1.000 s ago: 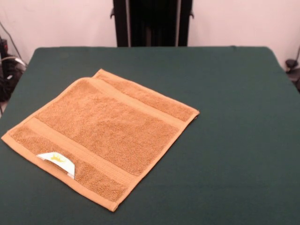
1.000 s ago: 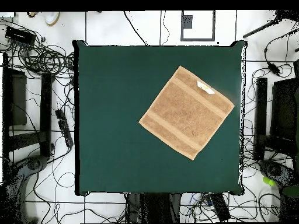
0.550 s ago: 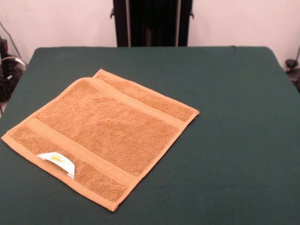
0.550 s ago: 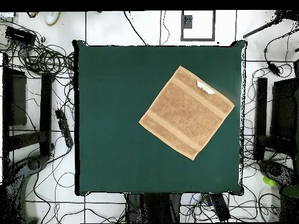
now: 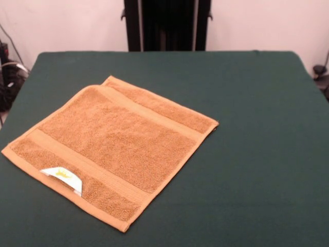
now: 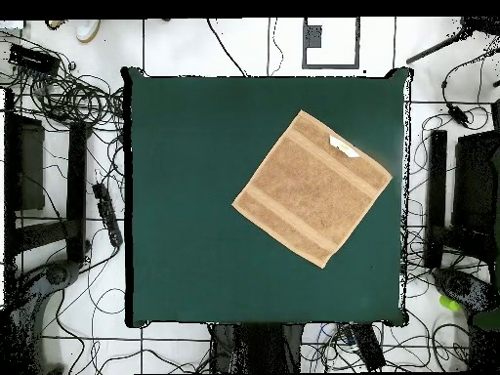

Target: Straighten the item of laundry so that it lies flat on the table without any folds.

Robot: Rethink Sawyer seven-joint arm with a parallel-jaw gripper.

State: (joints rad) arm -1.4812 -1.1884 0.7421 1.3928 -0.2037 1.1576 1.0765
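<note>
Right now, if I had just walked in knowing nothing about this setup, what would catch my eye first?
The orange-tan towel stands out most, spread at an angle on the dark green table, toward the front view's left. It looks nearly flat, a single layer right out to its far edge. A small white tag lies at its near edge. No robot arm reaches over the table.
</note>
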